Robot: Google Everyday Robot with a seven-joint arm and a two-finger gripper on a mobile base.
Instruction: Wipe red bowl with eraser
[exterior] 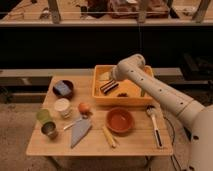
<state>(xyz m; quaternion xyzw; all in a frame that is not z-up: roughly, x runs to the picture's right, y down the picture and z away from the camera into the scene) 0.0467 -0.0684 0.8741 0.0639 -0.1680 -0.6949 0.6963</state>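
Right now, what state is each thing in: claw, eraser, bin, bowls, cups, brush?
claw: above the yellow bin, near the eraser.
eraser: in the bin, tilted, away from the red bowl.
red bowl: upright on the table, empty, nothing touching it.
dark bowl: upright, holds a blue block.
white cup: upright.
green cup: upright.
metal cup: upright.
brush: lying flat.
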